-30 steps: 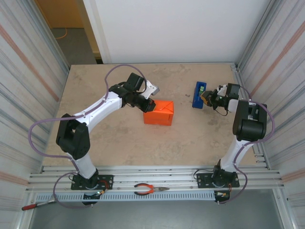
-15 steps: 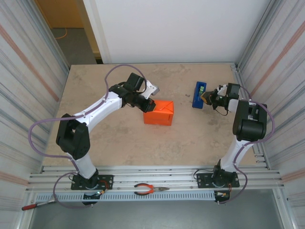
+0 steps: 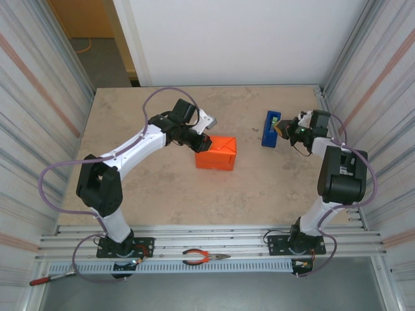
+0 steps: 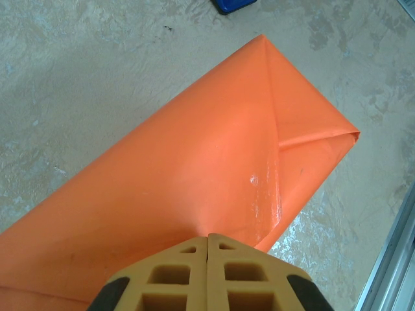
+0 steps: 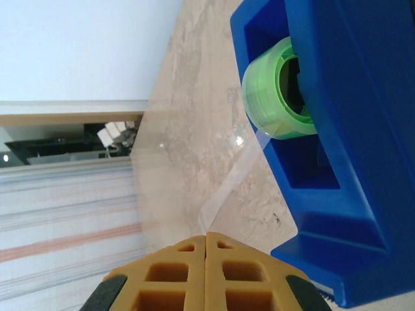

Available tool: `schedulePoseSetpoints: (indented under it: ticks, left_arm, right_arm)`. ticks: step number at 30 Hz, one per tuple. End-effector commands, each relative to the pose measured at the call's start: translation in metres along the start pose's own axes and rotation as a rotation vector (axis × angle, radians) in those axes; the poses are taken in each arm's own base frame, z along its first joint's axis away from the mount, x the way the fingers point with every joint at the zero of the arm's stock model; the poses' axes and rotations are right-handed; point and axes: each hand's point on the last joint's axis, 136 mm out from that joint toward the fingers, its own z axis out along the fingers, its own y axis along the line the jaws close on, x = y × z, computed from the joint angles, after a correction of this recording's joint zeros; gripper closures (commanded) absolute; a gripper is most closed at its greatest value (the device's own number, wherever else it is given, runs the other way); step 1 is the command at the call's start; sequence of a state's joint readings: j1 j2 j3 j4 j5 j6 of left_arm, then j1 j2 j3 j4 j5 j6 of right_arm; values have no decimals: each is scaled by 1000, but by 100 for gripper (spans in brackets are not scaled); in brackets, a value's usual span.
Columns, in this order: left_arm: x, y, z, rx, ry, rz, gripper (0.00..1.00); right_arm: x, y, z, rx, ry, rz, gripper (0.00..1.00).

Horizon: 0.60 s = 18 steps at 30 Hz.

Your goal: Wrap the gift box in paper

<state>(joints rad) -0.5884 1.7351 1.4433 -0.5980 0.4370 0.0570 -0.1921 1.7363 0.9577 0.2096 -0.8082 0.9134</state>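
Gift box (image 3: 216, 153), a compact block fully covered in plain bright orange paper (image 4: 194, 168), sits near the middle of the beige stone-look worktop (image 3: 162, 188), a little towards the far side. The worktop is walled by striped cloth curtains on both sides and a white panel at the back.

The white-and-black left arm (image 3: 139, 148) reaches from its base at the near edge across to the left end of the box. The white-and-black right arm (image 3: 337, 172) stands upright near the right wall, with its wrist turned towards the far right part of the worktop.

On the box, the paper lies smooth over the long face. At the end face it is folded into a triangular flap with sharp creases, and one paper corner juts slightly past the edge.

A narrow blue plastic tape dispenser (image 3: 270, 129) stands well to the right of the box, just beside the right wrist. Orange-handled pliers (image 3: 204, 258) lie on the metal rail at the near edge, between the two arm bases.

The left tool (image 4: 207, 236) is closed, its yellow pads meeting with no gap, and its tip is against the paper on the box. Whether any paper is pinched cannot be told.

The right tool (image 5: 207, 234) is closed too, nipping the free end of a strip of clear tape (image 5: 230, 188). That strip runs from the green tape roll (image 5: 275, 91) seated in the dispenser.
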Motion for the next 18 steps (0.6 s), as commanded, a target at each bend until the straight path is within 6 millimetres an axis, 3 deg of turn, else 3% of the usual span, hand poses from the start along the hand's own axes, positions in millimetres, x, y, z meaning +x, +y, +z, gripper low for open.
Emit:
schedulePoseSetpoints:
  ticks: [1, 18]
  left_arm:
    - [58, 1, 28, 15, 202, -58, 100]
    - [58, 0, 28, 15, 202, -56, 100]
  right_arm:
    - [14, 13, -6, -23, 21, 3, 100]
    - [53, -22, -17, 66, 27, 76, 100]
